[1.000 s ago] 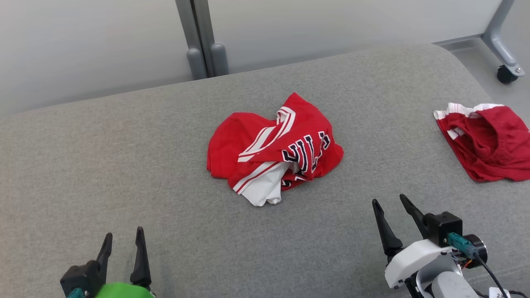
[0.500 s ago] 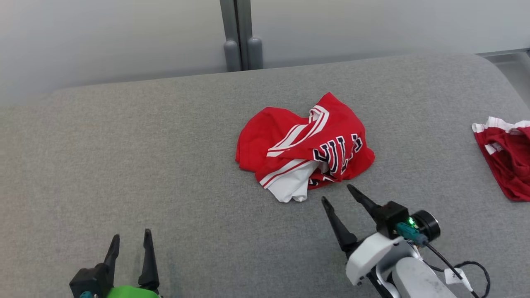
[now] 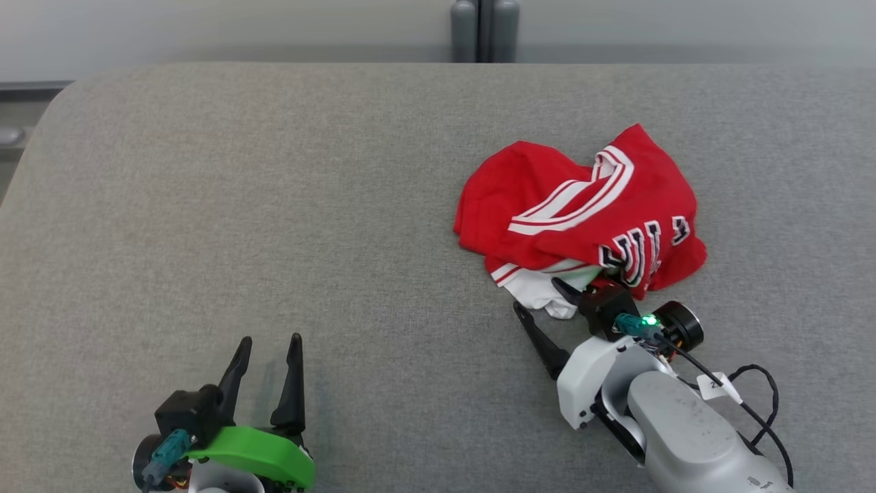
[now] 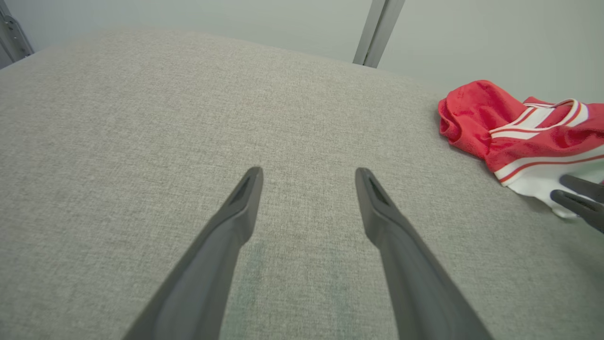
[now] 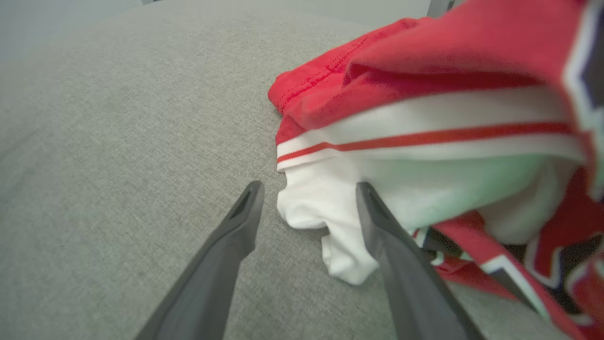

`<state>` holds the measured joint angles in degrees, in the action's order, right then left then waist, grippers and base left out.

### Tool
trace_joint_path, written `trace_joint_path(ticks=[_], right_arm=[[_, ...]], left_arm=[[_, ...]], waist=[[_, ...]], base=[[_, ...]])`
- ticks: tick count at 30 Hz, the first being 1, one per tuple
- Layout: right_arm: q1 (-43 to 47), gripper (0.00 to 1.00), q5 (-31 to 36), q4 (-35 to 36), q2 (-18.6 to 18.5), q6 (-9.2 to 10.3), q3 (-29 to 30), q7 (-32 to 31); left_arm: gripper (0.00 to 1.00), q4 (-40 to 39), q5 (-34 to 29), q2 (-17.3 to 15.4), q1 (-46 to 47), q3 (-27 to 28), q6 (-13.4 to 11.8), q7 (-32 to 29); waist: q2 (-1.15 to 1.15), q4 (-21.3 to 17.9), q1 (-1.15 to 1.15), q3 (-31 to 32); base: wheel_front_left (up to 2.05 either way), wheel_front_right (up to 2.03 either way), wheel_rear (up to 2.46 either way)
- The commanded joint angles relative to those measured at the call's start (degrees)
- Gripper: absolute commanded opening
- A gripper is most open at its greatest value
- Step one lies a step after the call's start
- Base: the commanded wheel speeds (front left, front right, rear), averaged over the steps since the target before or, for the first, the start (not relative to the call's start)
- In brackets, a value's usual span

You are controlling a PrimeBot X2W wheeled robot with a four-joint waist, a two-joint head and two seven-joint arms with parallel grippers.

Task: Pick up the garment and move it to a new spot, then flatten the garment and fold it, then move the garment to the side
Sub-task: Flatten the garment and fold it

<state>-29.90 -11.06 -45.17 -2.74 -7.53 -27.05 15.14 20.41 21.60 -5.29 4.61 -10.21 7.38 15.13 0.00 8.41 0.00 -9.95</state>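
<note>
left gripper (image 3: 271,337): two long dark fingers on a green-shelled wrist, parked by the near edge of the surface, left of its middle; jaws spread wide, nothing between them, bare cover seen below in the left wrist view.
right gripper (image 3: 536,294): dark fingers on a white-and-grey arm, right of the middle of the surface, set at the near hem of the garment; jaws spread wide, nothing gripped yet.
finger placement: in the right wrist view one finger is seen over bare cover, the other laid against the white fold (image 5: 325,208); actual contact cannot be told.
crumpled red jersey with white stripes and dark lettering (image 3: 582,212): bunched in a heap on the right half of the surface, between near and far edges, well clear of both.
grey woven padded surface (image 3: 274,171): bare to the left of the jersey.
grey upright post (image 3: 484,31): behind the far edge.
step judged: first pick, not yet closed.
risk 1: only the thin white lobe could be pinched, so the heap would be dragged or slip out on lifting.
risk 2: the outer fingertip could be dug into the cover if closed too low.
risk 3: several layers could be caught together, leaving flattening harder.
</note>
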Motion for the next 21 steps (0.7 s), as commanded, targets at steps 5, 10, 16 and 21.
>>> trace_joint_path(ticks=[5,10,16,21], right_arm=[[-1.7,0.44,-1.42,-6.91,-0.31,0.09,-0.78,-0.3],[-1.91,0.0,-4.87,-5.93,-0.04,0.02,-4.58,-0.47],[-7.57,0.0,-9.87,6.11,-0.29,0.06,-7.42,0.01],[-19.48,0.0,-13.24,15.34,-0.29,0.06,-8.21,0.02]], left_arm=[[1.0,-0.52,1.43,-1.06,2.03,-1.11,0.18,0.0],[1.0,-0.82,2.35,-1.49,2.18,-1.26,0.18,0.0],[1.0,-0.27,1.75,-0.96,1.75,-1.41,0.18,0.0],[1.0,0.44,1.09,-0.7,1.03,-3.0,0.18,0.0]], waist=[[0.0,4.5,0.0,-3.96],[0.0,4.29,0.0,-4.05],[0.0,4.24,0.0,-2.53],[0.0,5.49,0.0,-0.21]], base=[[0.0,0.0,0.0],[0.0,0.0,0.0],[0.0,0.0,0.0],[0.0,0.0,0.0]])
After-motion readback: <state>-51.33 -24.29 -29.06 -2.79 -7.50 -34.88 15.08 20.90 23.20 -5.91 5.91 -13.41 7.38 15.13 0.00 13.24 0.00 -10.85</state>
